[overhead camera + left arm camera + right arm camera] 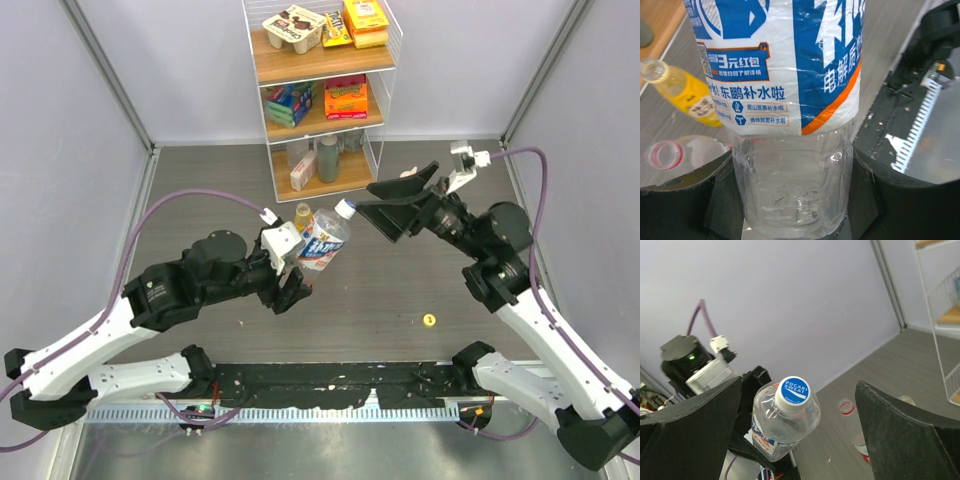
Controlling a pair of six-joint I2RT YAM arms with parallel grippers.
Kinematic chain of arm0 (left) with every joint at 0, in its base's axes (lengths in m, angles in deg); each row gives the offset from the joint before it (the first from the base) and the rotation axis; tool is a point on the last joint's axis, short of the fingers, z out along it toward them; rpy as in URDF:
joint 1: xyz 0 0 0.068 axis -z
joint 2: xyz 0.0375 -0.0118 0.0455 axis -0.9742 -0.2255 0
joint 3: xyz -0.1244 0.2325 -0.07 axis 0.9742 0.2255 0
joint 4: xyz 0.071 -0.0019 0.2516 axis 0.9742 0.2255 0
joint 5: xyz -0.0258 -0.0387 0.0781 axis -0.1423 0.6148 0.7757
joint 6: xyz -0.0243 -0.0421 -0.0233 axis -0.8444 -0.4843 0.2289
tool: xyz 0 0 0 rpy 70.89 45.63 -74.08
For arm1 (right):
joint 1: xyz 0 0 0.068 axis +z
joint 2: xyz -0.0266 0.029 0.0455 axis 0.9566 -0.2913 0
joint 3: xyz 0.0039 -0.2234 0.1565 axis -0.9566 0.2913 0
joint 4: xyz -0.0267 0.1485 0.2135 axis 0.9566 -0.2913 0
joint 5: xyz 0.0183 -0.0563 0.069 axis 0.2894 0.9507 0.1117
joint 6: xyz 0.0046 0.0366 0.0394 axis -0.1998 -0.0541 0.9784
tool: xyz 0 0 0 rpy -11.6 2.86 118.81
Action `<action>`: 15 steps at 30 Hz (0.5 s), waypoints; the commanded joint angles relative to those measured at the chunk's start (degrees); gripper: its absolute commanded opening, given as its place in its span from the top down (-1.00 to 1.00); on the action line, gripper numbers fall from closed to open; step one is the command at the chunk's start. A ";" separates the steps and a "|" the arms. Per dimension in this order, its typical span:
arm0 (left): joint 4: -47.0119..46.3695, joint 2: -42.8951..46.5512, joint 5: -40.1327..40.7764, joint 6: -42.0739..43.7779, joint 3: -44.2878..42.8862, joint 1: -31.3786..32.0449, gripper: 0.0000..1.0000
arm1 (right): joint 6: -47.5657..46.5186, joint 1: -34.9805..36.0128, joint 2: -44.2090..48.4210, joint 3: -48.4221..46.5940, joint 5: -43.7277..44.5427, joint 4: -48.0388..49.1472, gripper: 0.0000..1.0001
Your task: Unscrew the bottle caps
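Observation:
My left gripper (292, 268) (797, 205) is shut on the base of a clear bottle with a blue-white label (322, 242) (790, 75), holding it tilted above the table. Its white cap (345, 208) (794, 392), with a blue top, sits on the neck. My right gripper (376, 210) (799, 390) is open just right of the cap; the cap lies just beyond the tips of its wide fingers, apart from both. A yellow juice bottle (303, 214) (682, 92) stands uncapped behind the held one. A clear bottle with a red neck ring (665, 152) (846, 407) stands uncapped beside it. A yellow cap (429, 320) lies on the table.
A white wire rack (320, 100) with snack boxes and a pale green bottle (328, 158) stands at the back centre. Grey walls enclose the table on the left, back and right. A black rail (330, 385) runs along the near edge between the arm bases.

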 commanded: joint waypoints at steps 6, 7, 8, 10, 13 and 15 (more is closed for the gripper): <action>4.69 -7.08 17.08 3.39 -6.49 0.14 1.00 | 3.80 0.02 -8.23 -4.49 3.22 -3.29 -0.98; 5.12 -7.79 18.66 3.56 -6.67 0.14 1.00 | 4.33 0.01 -8.77 -4.49 3.30 -3.03 -0.95; 5.56 -8.75 20.33 3.74 -7.02 0.05 1.00 | 4.77 0.10 -9.64 -4.58 3.39 -2.50 -0.95; 6.71 -10.51 23.67 3.65 -7.64 0.22 1.00 | 5.12 0.01 -10.79 -4.93 4.00 -2.67 -0.92; 7.59 -12.53 27.72 3.65 -8.60 0.14 1.00 | 5.74 0.10 -12.89 -5.28 5.15 -3.11 -0.89; 7.85 -13.24 29.65 3.74 -9.04 0.14 1.00 | 6.44 0.10 -14.39 -5.45 5.76 -3.03 -0.86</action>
